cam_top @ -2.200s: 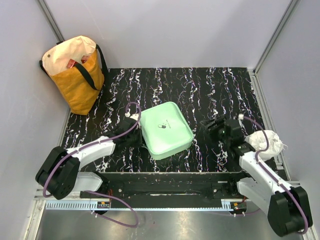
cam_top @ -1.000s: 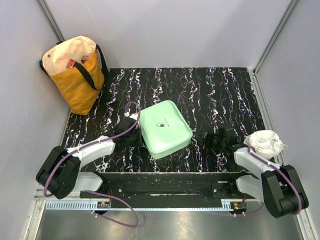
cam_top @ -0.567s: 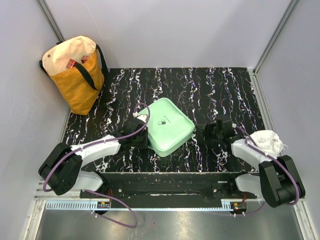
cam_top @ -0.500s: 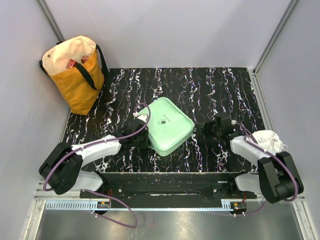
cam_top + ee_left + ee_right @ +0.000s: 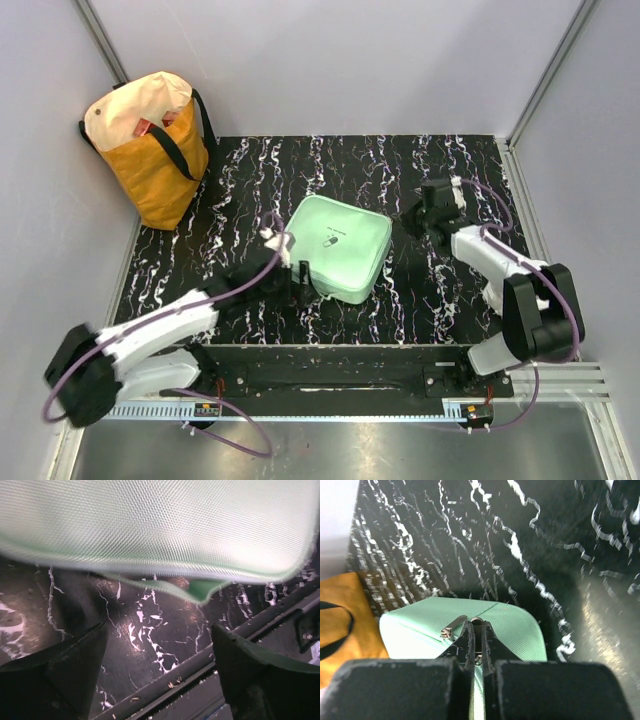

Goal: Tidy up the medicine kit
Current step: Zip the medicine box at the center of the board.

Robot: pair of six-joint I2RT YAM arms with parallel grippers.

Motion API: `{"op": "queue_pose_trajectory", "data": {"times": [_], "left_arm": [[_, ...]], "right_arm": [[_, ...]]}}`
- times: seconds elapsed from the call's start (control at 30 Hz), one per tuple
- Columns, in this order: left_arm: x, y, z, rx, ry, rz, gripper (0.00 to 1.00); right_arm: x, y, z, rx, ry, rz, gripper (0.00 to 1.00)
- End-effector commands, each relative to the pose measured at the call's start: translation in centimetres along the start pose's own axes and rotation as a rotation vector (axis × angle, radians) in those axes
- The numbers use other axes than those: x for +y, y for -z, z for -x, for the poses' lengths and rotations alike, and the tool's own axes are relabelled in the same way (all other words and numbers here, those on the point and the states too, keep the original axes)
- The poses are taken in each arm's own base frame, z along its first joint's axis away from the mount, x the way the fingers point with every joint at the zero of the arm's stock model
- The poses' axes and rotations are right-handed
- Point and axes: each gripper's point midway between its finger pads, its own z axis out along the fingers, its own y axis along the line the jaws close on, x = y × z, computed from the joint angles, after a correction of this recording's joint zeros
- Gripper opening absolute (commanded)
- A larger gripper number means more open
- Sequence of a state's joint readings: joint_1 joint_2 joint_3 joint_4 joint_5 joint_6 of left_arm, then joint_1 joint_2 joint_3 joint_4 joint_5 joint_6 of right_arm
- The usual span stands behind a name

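Medicine kit: lid down, middle of worktop.
Left gripper: we see it spread wide by the kit's near edge (nothing held).
Right gripper: pinched on the zip pull.

The right gripper pinches the zip pull on the kit just ahead; a tote sits left.

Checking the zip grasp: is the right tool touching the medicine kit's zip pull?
Touching. The right wrist view shows the right tool pinched shut on the zip pull at the edge of the medicine kit.
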State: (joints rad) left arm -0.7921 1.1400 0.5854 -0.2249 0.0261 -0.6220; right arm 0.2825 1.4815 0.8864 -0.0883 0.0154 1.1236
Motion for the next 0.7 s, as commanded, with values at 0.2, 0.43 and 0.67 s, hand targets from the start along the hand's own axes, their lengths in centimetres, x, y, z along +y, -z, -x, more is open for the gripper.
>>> {"op": "queue_pose_trajectory", "data": {"times": [0.2,0.43,0.67], "left_arm": [[3.7,8.1,12.6,-0.439,-0.028,0.123,0.99],[2.9,-1.3,17.8,-0.324,-0.1,-0.128,0.99],[1.4,-5.2,15.7,-0.233,0.0,-0.306,0.91]], "right_arm": [[1.4,-2.7,4.3,-0.03,0.607,-0.031,0.0],[2.3,-4.1,2.8,0.048,0.68,0.069,0.0],[3.6,-5.6,1.1,0.157,0.714,0.152,0.0]]}}
